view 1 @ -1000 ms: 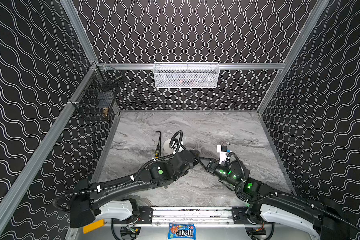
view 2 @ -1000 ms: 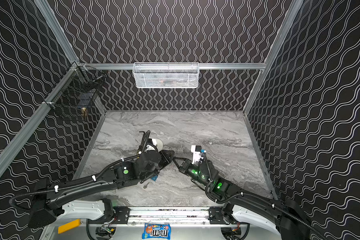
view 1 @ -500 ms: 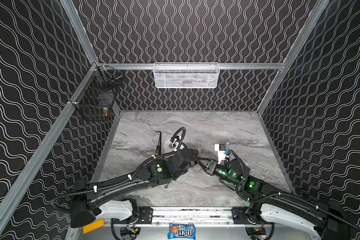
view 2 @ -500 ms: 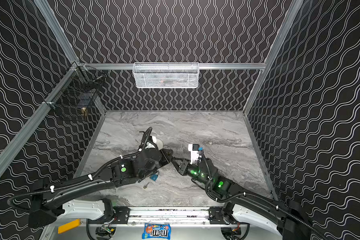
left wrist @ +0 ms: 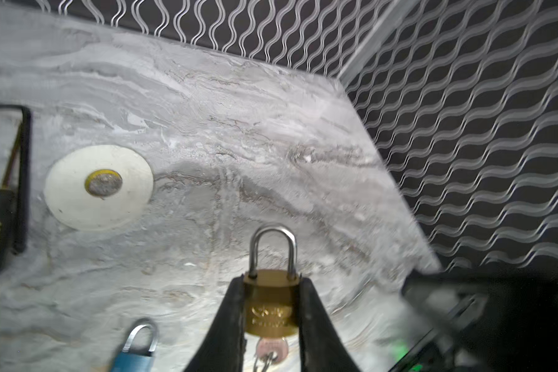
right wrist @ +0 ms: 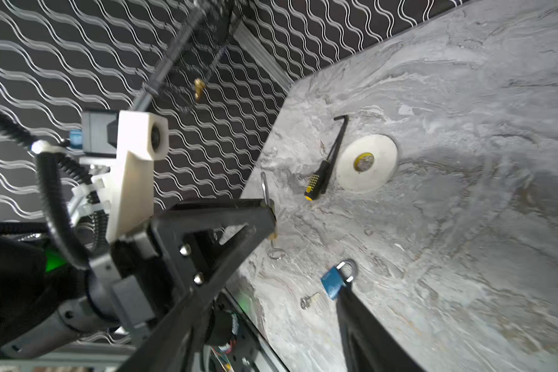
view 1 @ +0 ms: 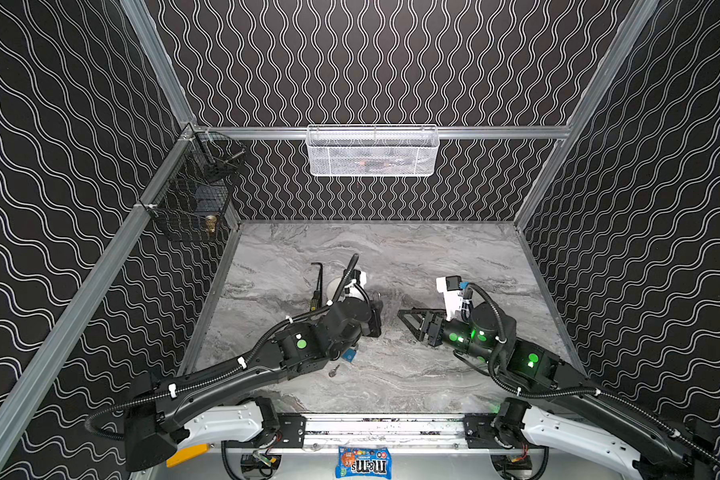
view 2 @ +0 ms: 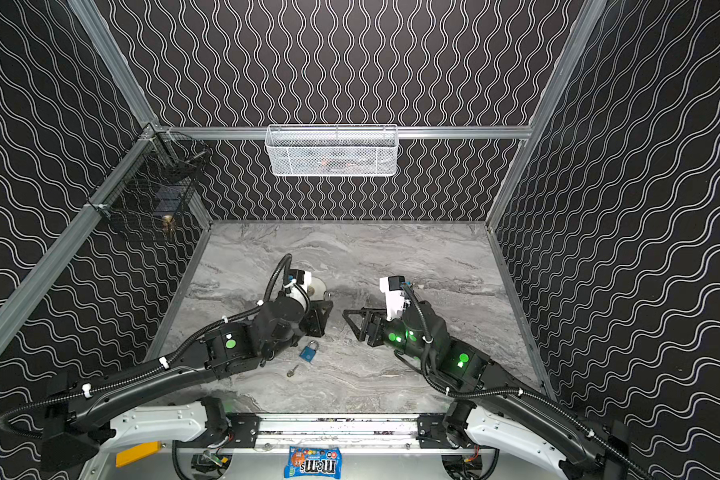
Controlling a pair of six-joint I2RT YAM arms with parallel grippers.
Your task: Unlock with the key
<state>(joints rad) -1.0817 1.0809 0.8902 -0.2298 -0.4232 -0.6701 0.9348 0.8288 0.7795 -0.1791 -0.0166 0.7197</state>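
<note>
Padlocks: two. Brass padlock (left wrist: 270, 302) near the white disc (left wrist: 98, 186); blue padlock (view 2: 309, 352) in front of the disc.

Keys: two. Inserted key (left wrist: 270, 349) sits in the brass padlock's underside. Loose key (view 2: 292, 370) lies beside the blue padlock, farther from the disc.

Screwdriver (right wrist: 316, 180): one. Hex key (left wrist: 23, 180): one. Both lie together, just beside the disc.

Disc: one.

Baskets: two. White mesh basket (view 1: 373, 151) and black wire basket (view 1: 192, 195), both on the walls, well beyond the disc.

Candy packet (view 1: 363, 461): one, well in front of the disc.
</note>
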